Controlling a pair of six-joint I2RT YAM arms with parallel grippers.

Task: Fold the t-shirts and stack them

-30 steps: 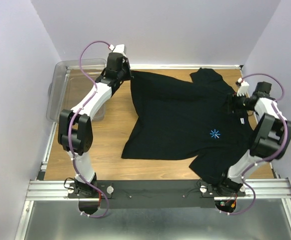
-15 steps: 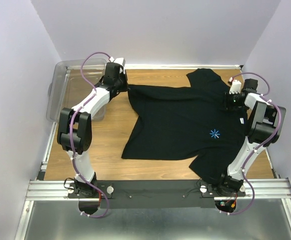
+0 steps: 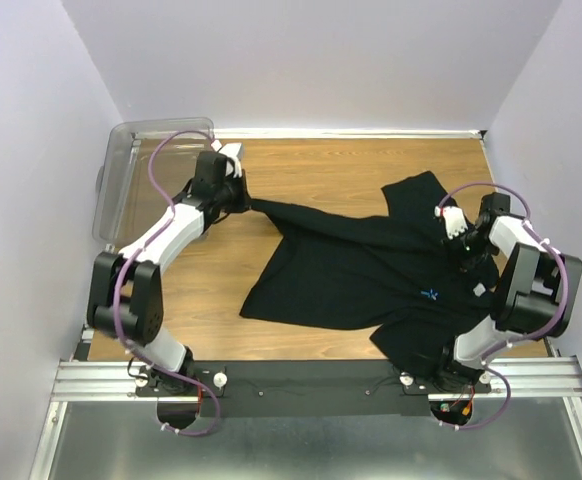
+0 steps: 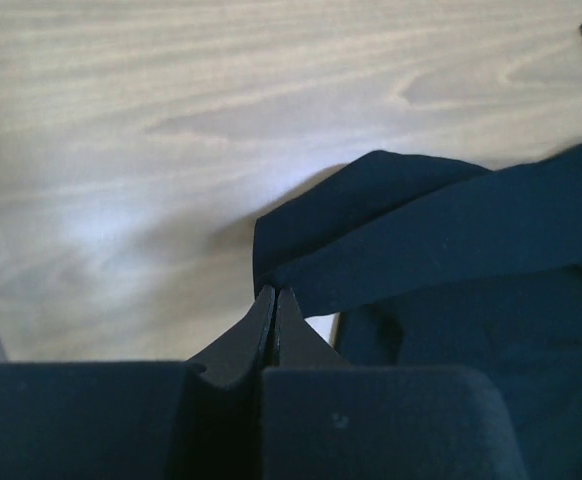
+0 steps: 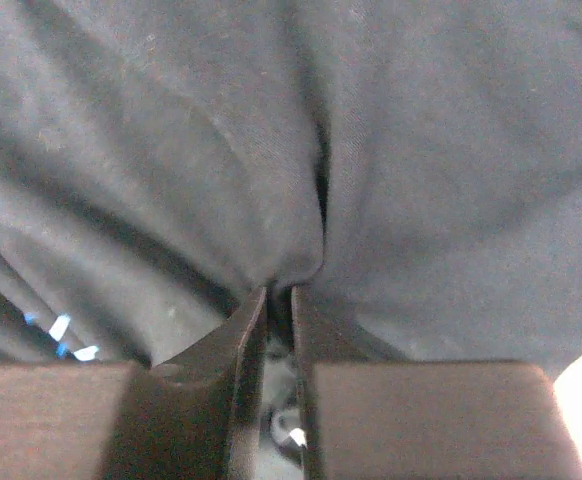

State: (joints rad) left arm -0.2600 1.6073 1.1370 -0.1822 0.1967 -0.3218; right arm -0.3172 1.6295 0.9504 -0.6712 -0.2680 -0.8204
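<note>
Bare wooden counter point(image 3: 341, 165) open along top centre; clear plastic bin point(image 3: 111, 185) blocks upper left; black cloth t-shirt point(image 3: 351, 270) covers centre-right.

Fingers point(image 5: 236, 350) pinched on black t-shirt point(image 5: 421, 200), blue logo point(image 5: 61, 335) at left

Your black cloth t-shirt point(image 3: 361, 270) lay on the brown wooden table point(image 3: 321, 170), right of centre, with your left gripper point(image 3: 243, 200) at its left tip and your right gripper point(image 3: 468, 255) near its right edge. The clear plastic bin point(image 3: 121, 170) stood at the far-left corner.
</note>
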